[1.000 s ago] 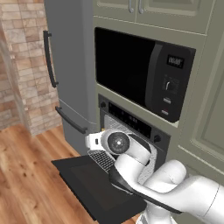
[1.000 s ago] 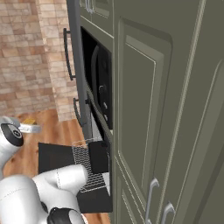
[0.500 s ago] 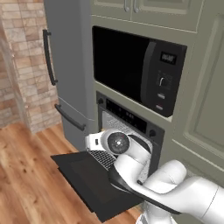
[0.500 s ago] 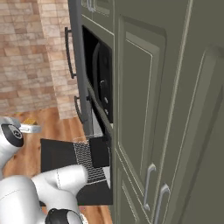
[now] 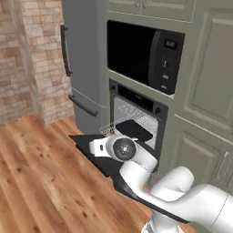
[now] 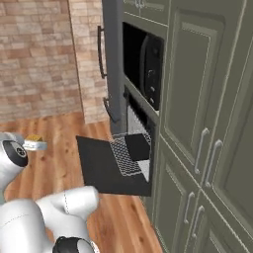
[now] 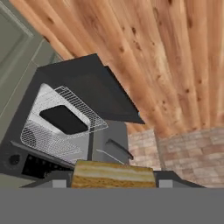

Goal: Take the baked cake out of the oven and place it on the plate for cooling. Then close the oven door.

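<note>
Yellow-and-cream layered cake (image 7: 113, 174) sits clamped between the gripper (image 7: 113, 181) tips in the hand view, jaws part-way closed on its two ends, the slab filling the gap between them. From the right base view the same cake (image 6: 33, 140) shows as a small tan block pinched in the gripper (image 6: 35, 144) at the far left, well away from the oven and out over the wooden floor (image 6: 59, 133). In the left base view the hand end of the arm hangs in front of the oven, over the near part of the oven door (image 5: 98, 152).

Oven (image 5: 136, 113) is open: door tilted partly up, black panel sticking out over the floor. Wire rack (image 6: 123, 155) is slid partly out over the door, with a dark rectangular tray (image 6: 137, 146) on it at the oven mouth. Same tray (image 5: 134, 130) and rack visible in the left base view, and upside-down-ish in the hand view, where the oven door (image 7: 94, 87) reads as a black slab and the tray (image 7: 63, 119) as a black patch on the rack (image 7: 61, 122).

Above the oven is the black microwave (image 5: 145, 52) with side keypad. Left of the oven stands the grey fridge (image 5: 84, 63) with dark handle, brick wall (image 5: 27, 59) beyond it. Right of the oven: grey-green cabinet doors (image 6: 212, 99).

Can't spot the plate from here.
</note>
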### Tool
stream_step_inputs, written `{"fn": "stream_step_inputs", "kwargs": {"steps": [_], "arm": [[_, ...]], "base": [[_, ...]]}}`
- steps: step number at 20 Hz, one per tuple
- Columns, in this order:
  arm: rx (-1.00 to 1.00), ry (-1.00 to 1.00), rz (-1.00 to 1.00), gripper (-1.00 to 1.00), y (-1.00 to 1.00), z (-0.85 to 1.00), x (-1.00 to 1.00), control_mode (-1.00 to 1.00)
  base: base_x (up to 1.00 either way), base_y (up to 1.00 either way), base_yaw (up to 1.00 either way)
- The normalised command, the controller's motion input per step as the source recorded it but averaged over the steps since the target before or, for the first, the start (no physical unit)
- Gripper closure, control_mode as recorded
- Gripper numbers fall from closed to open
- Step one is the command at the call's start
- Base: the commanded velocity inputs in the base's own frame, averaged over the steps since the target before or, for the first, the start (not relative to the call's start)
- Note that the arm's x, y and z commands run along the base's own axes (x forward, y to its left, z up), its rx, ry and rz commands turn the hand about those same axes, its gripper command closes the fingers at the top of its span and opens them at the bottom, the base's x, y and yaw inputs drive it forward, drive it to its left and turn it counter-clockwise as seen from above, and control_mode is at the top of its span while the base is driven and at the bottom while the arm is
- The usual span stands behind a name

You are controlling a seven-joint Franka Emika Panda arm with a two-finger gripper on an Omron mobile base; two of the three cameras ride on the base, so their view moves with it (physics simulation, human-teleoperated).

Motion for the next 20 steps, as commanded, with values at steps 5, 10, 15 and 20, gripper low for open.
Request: {"fn": "stream_step_inputs", "kwargs": {"steps": [5, 10, 15, 20], "arm": [[0.0, 0.0, 0.0, 1.0, 0.0, 0.0, 0.0, 1.0], [0.0, 0.0, 0.0, 1.0, 0.0, 0.0, 0.0, 1.0], [0.0, 0.0, 0.0, 1.0, 0.0, 0.0, 0.0, 1.0], [0.0, 0.0, 0.0, 1.0, 0.0, 0.0, 0.0, 1.0]], "base": [[-0.46, 0.76, 0.59], [-0.17, 0.53, 0.77], [-0.16, 0.39, 0.73], [-0.22, 0.28, 0.68]]}}
